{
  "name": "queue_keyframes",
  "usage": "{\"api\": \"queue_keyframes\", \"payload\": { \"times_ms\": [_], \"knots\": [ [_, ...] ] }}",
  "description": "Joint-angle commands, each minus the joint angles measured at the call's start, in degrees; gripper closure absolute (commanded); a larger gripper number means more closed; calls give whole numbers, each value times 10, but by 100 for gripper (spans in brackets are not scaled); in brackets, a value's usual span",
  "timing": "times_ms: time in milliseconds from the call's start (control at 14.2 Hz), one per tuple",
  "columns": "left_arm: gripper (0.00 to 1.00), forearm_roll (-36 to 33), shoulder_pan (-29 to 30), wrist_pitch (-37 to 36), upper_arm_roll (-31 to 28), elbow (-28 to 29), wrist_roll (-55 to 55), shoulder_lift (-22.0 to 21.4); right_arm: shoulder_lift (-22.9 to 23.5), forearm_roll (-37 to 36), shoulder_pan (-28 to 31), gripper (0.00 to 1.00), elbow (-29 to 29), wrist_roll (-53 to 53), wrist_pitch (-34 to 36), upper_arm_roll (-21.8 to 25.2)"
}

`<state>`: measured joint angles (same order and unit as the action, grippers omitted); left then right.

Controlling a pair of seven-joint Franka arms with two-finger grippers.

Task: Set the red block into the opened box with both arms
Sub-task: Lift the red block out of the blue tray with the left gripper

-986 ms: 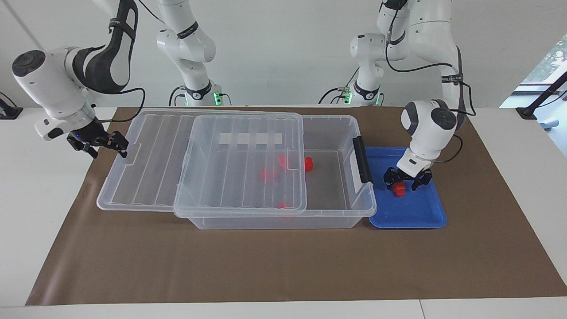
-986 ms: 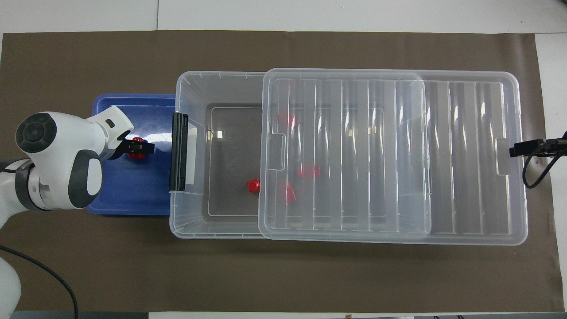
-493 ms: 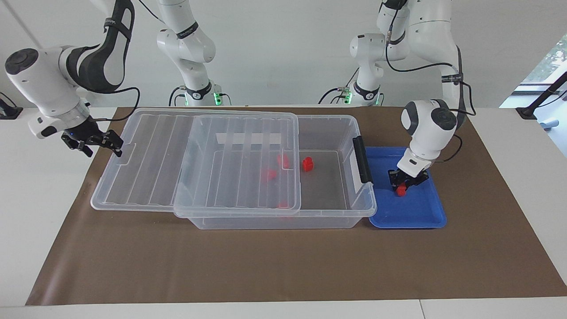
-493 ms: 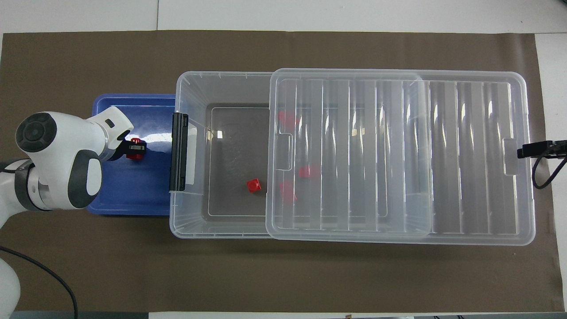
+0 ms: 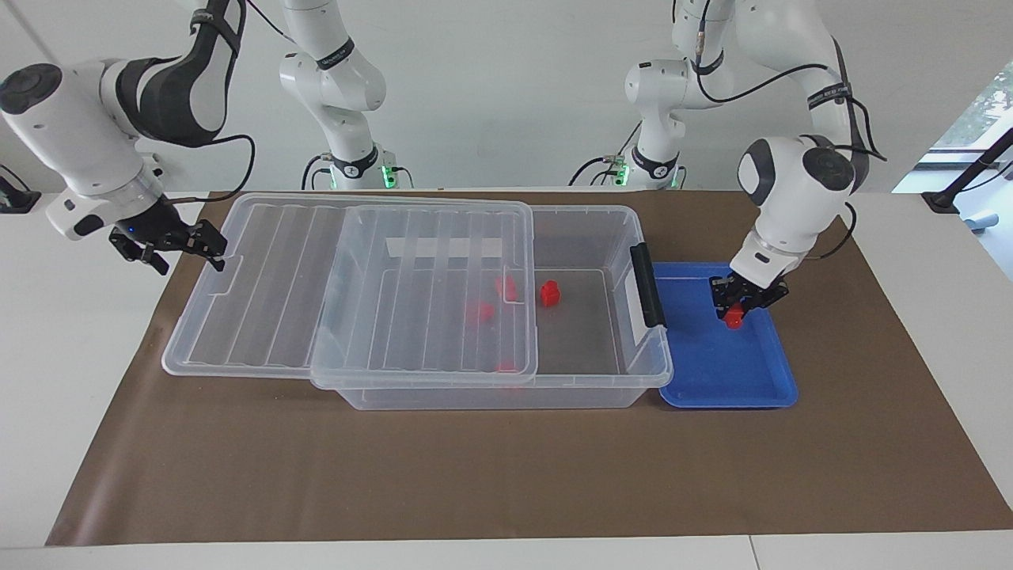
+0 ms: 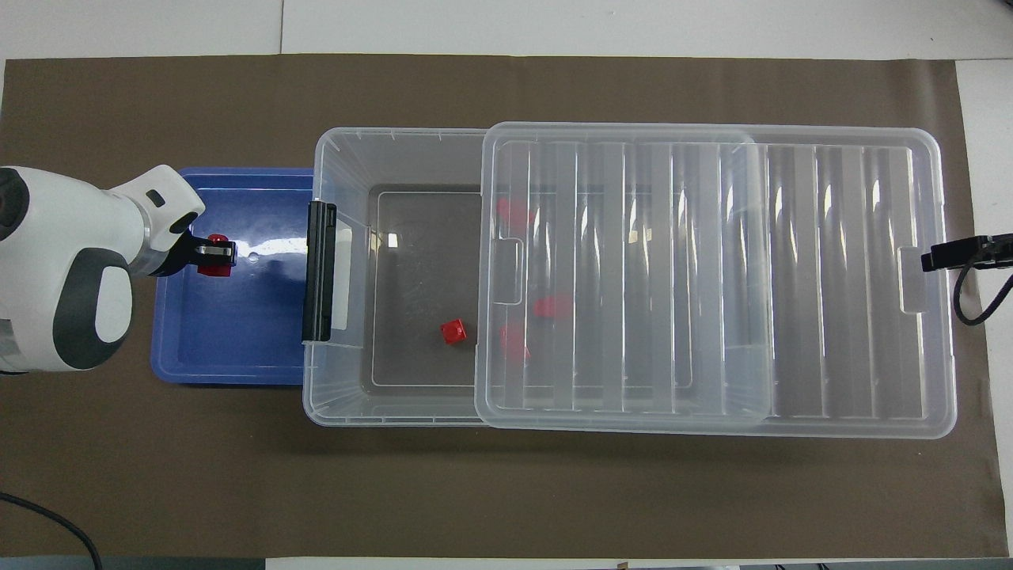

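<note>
Gripping a red block (image 5: 735,317) between closed fingers, the left hand (image 5: 741,305) hangs over the blue tray (image 5: 712,380), with the block lifted clear of the tray floor. In the overhead view the same left hand (image 6: 212,255) and its red block (image 6: 212,265) sit above the part of the blue tray (image 6: 237,348) toward the left arm's end of the table, beside the box's black latch (image 6: 319,269).

The box (image 5: 586,380) stands next to that hand, toward the right arm's end, with its clear lid (image 5: 348,293) slid partway off so that the end nearest the left hand is uncovered. On the exposed box floor lies one loose red block (image 5: 549,294); three more red blocks (image 5: 479,311) show dimly through the lid.

The right hand (image 5: 184,245) is at the lid's outer edge, at the right arm's end of the table, its fingers spread wide at the lid's tab; whether they touch it cannot be told. In the overhead view only the tip of the right hand (image 6: 950,257) shows, beside the lid's tab (image 6: 910,277). Brown paper (image 5: 475,475) covers the table (image 5: 47,396) under everything.
</note>
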<state>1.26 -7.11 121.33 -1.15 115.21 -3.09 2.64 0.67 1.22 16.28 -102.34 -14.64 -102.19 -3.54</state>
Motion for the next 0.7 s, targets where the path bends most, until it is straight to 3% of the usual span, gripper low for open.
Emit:
{"api": "queue_keyframes", "payload": {
  "times_ms": [0,141,352,634],
  "knots": [
    [100,-7,-15,-78,10,-61,10,-10,3,2,-8,0,68,33,73,-2],
    [100,-8,-48,-112,11,-91,14,-11,-8,2,-34,0,93,54,115,-4],
    [100,-50,-124,-112,15,-107,105,-7,-35,1,-57,0,82,137,169,-9],
    [100,-57,-204,-84,16,-118,221,22,-45,-1,-60,0,77,147,173,-9]
  ]
}}
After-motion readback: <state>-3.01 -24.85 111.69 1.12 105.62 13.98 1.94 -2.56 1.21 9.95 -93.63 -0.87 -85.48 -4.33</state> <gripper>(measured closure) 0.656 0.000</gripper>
